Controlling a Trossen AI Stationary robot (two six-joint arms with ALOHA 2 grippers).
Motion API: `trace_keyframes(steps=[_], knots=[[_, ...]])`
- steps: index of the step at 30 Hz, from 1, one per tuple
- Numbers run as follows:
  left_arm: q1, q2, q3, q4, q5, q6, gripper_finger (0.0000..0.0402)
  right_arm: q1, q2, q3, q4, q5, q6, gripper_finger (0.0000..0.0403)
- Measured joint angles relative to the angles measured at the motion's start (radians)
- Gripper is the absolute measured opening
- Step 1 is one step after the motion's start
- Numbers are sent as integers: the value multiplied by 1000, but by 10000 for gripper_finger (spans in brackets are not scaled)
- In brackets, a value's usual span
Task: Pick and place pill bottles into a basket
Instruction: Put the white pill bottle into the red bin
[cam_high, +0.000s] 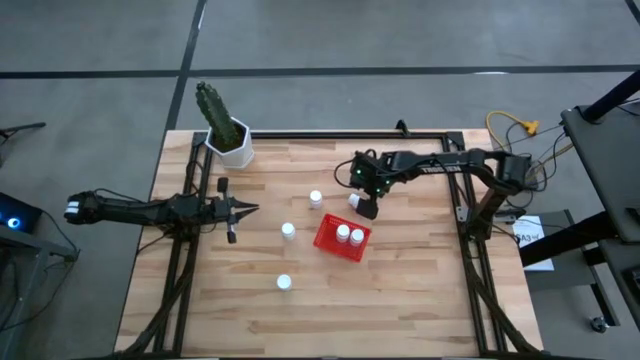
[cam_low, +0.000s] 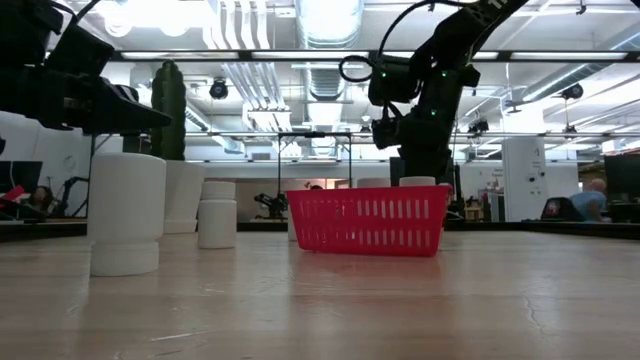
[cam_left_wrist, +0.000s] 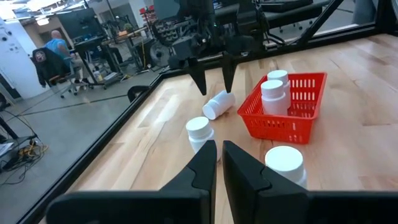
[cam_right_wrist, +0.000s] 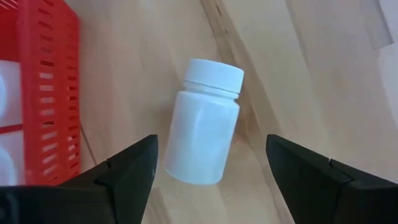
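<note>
A: Where is the right gripper (cam_high: 367, 208) sitting?

B: It is hanging over the table (cam_high: 420, 290) just beside the basket (cam_high: 328, 243), on the side toward the far edge. Its fingers (cam_right_wrist: 127, 171) are standing wide apart, with nothing clamped between them.

A: And what is lying under it?

B: A fallen bottle (cam_right_wrist: 205, 130) is lying on its side on the wood, showing between the two fingers in the right wrist view and touching neither. The basket's red wall is showing just beside it.

A: What is sitting in the basket?

B: Two bottles (cam_high: 350, 235) are standing upright in it, side by side.

A: And the others?

B: Three more are standing upright on the table, apart from each other: the far bottle (cam_high: 316, 198) near the right gripper, the middle bottle (cam_high: 288, 231) beside the basket toward the left arm, and the near bottle (cam_high: 284, 282) closer to the table's near edge.

A: What is the left gripper (cam_high: 248, 209) doing?

B: It is waiting over the left part of the table, fingers pressed together and holding nothing, pointing toward the bottles. A cactus pot (cam_high: 232, 141) is standing at the far left corner behind it.
</note>
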Motion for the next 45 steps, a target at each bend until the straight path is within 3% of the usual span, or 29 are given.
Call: trace_keyframes(steps=[23,45], knots=[[0,1,0,0,1,-1,10,5,2,-19,62,-9,-4,282],[0,1,0,1,1,-3,10,5,2,-123,203,-9,4,281]])
